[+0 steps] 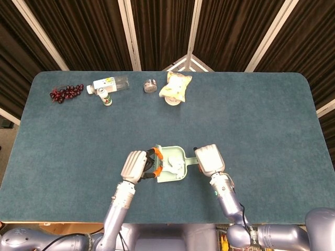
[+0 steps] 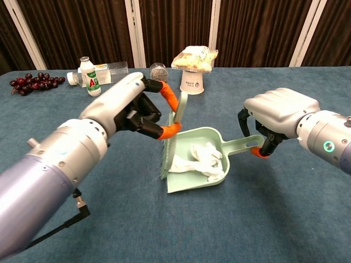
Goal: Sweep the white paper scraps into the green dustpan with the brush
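The scraps lie in the dustpan, near the desk's front edge. The brush stands nearly upright with its bristles at the pan's open lip, touching the paper. The left hand is clamped around the brush's pale green handle. The right hand grips the pan's handle, its fingers curled over it; the handle's end shows between them. In the head view the paper is hard to make out.
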Robot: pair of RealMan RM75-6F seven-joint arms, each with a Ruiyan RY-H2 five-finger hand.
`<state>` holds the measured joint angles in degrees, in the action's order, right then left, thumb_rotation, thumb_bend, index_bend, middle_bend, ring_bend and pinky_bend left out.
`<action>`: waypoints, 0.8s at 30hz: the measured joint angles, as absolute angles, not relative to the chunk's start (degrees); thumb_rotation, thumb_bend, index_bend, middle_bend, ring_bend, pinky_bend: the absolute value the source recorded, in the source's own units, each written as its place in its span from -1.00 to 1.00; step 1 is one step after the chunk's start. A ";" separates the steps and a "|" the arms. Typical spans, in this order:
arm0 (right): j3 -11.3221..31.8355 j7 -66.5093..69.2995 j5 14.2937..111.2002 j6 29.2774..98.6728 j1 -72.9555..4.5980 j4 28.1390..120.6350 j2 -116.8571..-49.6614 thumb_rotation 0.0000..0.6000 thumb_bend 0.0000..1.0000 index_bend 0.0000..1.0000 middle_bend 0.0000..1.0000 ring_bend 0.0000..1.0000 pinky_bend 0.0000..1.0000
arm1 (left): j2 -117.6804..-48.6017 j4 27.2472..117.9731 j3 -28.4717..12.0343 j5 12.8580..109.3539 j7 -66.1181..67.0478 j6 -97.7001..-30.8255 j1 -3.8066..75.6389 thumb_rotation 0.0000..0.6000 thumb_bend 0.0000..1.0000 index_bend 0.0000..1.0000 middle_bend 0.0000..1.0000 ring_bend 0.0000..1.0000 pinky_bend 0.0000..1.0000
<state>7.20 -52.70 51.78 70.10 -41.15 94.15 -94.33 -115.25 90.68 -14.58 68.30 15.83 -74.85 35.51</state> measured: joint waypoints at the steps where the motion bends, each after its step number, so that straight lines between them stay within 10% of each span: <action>1: 7.21 -52.74 51.78 70.10 -41.17 94.19 -94.30 1.00 -0.31 0.12 0.82 0.81 0.74 | -115.89 90.08 -14.71 68.76 15.70 -74.91 35.75 1.00 0.34 0.62 1.00 1.00 1.00; 24: 7.11 -52.64 51.21 70.32 -40.85 94.71 -93.59 1.00 -0.31 0.12 0.82 0.81 0.74 | -118.20 91.42 -18.23 73.79 16.09 -75.82 38.08 1.00 0.33 0.61 1.00 1.00 1.00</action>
